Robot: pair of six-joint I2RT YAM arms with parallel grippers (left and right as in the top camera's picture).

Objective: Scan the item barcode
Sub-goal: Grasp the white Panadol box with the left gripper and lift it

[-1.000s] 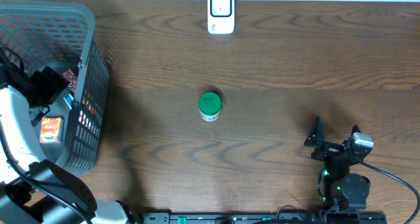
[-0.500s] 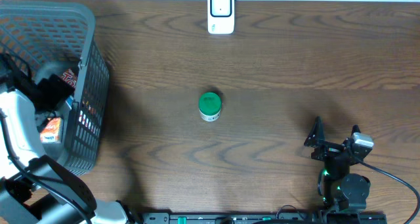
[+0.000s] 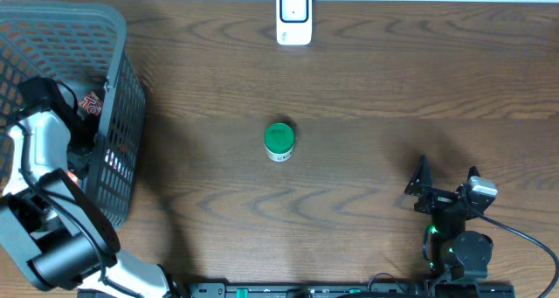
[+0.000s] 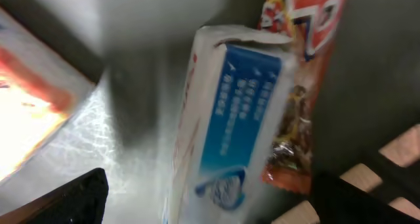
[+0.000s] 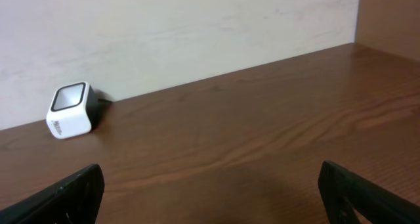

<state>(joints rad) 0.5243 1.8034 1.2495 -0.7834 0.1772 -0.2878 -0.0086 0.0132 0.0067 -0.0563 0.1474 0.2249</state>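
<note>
My left hand [image 4: 220, 201] is down inside the grey basket [image 3: 87, 23] at the left end of the desk [image 3: 393, 88], its fingers spread wide and holding nothing. Right below it in the wrist view lies a blue-and-white pack [image 4: 230, 119], which I take to be the item to scan. Its long axis runs from upper right to lower left, and the near end passes between my two fingertips, so they stand on either side of its narrow width. That is the relation the grasp turns on: I judge I need only come down and close across the short side.

A red-orange snack packet [image 4: 308, 66] lies touching the pack on the right, partly under it. An orange-and-white box [image 4: 33, 112] sits off to the left, apart. I see no barcode on the face turned up.

The barcode scanner [image 3: 294, 17] stands at the far edge, well apart from the basket, and a green-lidded jar [image 3: 279, 141] sits mid-desk. My right hand [image 3: 447, 171] rests wide and empty at the near right corner, much farther from the pack, so the pick falls to the left.
</note>
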